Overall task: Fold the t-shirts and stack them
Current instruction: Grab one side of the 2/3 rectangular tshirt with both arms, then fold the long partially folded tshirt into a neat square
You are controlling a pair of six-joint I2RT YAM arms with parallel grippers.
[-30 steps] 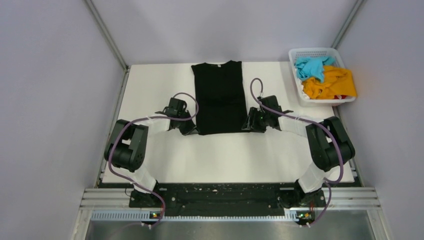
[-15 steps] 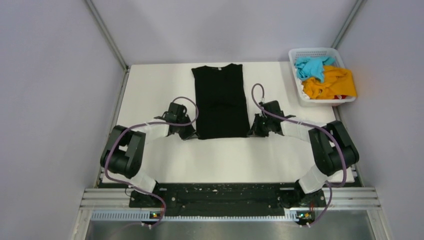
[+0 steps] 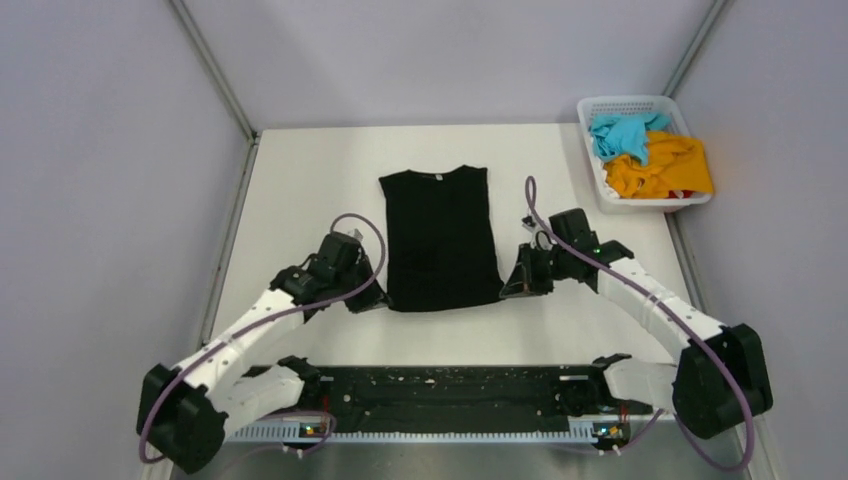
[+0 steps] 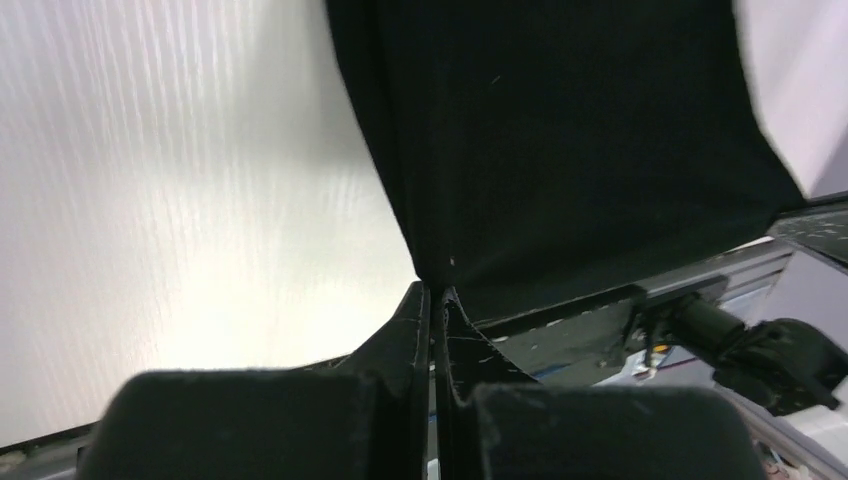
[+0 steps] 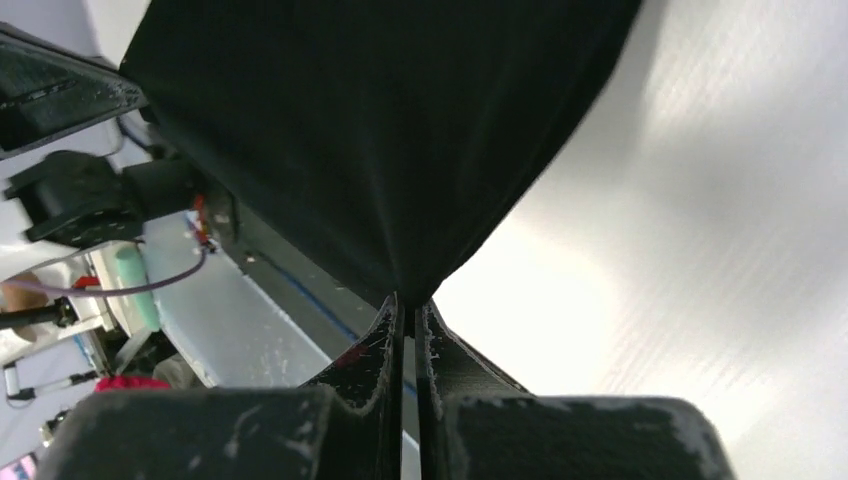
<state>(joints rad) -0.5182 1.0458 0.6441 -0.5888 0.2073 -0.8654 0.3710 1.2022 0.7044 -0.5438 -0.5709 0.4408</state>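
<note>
The black t-shirt has its near end lifted off the table, well left of the basket. The left gripper and right gripper each pinch a near hem corner, jaws closed tight on the cloth. Uneven pulling could skew the shirt or slip a corner free. The wrist views confirm the pinches; only the overhead view shows the collar.

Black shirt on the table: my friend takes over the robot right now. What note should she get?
Left gripper: shut on the near left corner of the black shirt.
Right gripper: shut on its near right corner.
The black shirt has only its far part on the table, near end lifted, collar far, no sleeves sticking out.
Blue shirt and orange shirt sit crumpled in the basket.
Done: black shirt seems partly folded; nothing stacked.
Left: finish it, fold the other two, stack all.
</note>
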